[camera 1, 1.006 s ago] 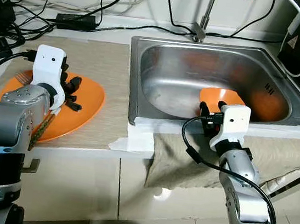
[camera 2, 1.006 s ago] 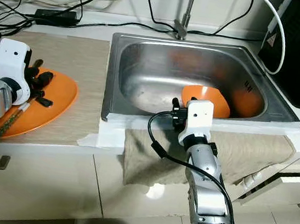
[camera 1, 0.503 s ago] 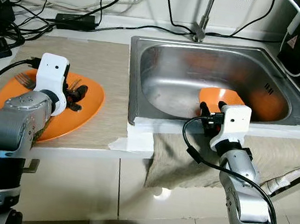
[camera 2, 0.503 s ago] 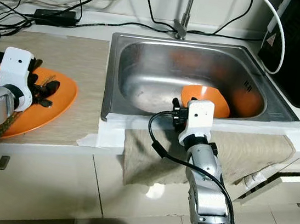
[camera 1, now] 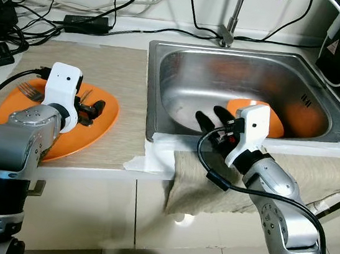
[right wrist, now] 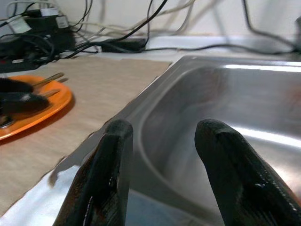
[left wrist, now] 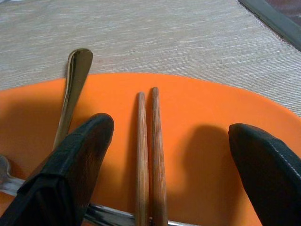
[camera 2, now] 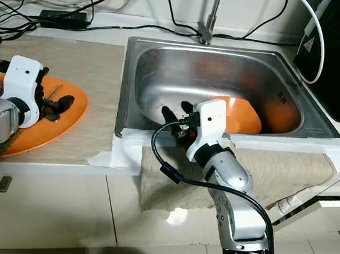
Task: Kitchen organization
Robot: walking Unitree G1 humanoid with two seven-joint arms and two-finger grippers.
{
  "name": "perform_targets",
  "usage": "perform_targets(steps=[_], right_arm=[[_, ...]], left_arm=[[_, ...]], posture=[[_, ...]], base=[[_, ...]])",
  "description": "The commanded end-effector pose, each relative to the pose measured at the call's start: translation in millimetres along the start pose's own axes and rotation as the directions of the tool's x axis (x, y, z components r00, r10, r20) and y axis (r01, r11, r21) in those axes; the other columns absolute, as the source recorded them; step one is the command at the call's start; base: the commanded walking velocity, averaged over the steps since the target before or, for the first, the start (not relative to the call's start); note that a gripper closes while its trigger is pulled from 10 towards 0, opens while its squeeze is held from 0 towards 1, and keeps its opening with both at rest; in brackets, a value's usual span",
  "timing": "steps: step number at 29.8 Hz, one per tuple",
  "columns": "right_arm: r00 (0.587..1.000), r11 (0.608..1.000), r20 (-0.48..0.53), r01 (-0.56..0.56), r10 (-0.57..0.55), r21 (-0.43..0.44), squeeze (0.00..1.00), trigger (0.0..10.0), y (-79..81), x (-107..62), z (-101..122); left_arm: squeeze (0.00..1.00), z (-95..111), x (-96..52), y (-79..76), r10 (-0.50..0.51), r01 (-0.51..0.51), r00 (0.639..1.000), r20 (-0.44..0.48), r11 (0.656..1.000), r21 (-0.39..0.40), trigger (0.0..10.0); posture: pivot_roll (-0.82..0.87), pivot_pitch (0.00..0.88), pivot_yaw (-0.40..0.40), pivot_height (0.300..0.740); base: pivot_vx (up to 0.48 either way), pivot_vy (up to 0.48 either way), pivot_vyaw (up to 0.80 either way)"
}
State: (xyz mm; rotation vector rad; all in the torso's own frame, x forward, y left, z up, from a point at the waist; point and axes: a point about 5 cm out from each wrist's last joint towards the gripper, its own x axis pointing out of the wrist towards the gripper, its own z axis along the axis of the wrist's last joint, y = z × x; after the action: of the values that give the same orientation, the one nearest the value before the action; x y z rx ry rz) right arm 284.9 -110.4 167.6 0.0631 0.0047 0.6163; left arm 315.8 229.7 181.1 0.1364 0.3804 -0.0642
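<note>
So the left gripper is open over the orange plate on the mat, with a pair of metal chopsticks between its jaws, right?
Not quite: the chopsticks are wooden, not metal, as the left wrist view shows. The rest holds: the left gripper is open over the round orange plate on the woven mat, its jaws straddling them.

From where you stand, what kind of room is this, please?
Most likely a home kitchen counter. A stainless steel sink with a tap is set into the worktop, an orange plate holding chopsticks and a fork lies beside it, and cupboard fronts are below.
</note>
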Motion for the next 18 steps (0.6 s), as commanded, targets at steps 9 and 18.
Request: perform_targets(steps=[9,18], right_arm=[[0.995,0.993,-0.029,-0.095,0.097,0.076,0.00,10.0,4.0,-3.4,2],[0.983,0.988,-0.103,-0.155,0.154,-0.001,0.00,10.0,-7.5,-11.6,-3]], left_arm=[[0.00,-3,1.0,3.5,0.012,-0.012,1.000,-0.021,1.000,0.004,10.0],[0.00,-3,2.0,2.7,0.010,-0.010,1.000,-0.020,1.000,-0.001,10.0]], posture=[[0.08,0.025,0.004,0.740],[0.07,0.022,0.010,0.740]], base=[[0.000,0.000,0.00],[0.000,0.000,0.00]])
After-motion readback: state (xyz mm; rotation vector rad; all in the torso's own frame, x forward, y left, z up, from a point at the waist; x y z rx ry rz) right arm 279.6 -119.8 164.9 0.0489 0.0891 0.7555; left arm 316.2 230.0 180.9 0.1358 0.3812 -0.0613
